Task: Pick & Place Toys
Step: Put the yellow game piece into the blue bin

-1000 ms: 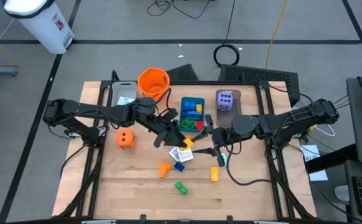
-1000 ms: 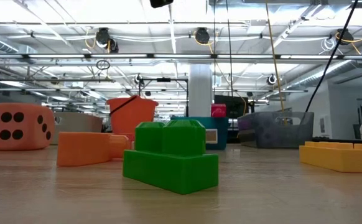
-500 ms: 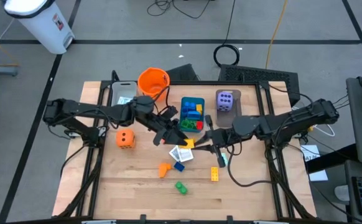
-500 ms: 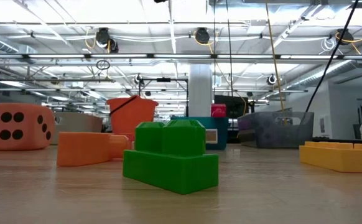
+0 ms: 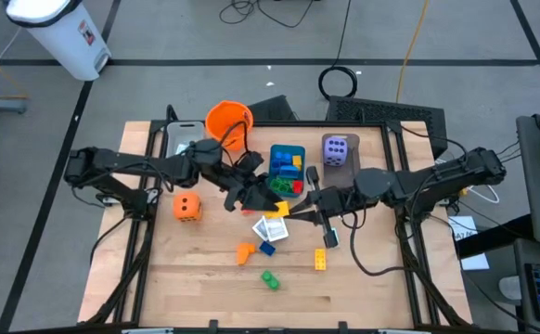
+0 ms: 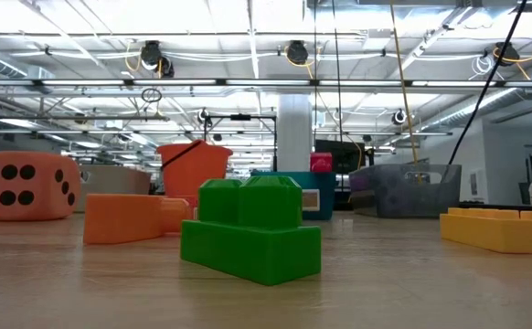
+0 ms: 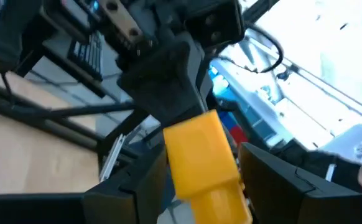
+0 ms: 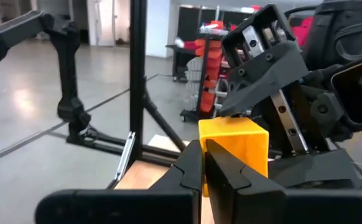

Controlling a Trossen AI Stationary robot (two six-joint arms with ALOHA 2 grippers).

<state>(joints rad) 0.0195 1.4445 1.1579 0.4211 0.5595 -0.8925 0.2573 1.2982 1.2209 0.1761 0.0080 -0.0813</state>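
Left gripper: your left arm reaches in over the table's middle, just in front of the teal tray; its fingers stand apart on either side of a yellow brick, holding it.
Right gripper: your right arm comes in from the opposite side and meets the left one nose to nose; its fingers are clenched tight together, right up against the yellow brick.
Yellow brick: held up between the two grippers, above the white cards; the left gripper bears it.
Loose toys: orange brick, blue brick, green brick and a second yellow brick lie on the table nearer the front edge.
Dice: orange die sits beside the left arm; purple die sits in the grey tray.
Teal tray: already holds several coloured bricks.
Orange bucket: stands at the back, near the left arm.
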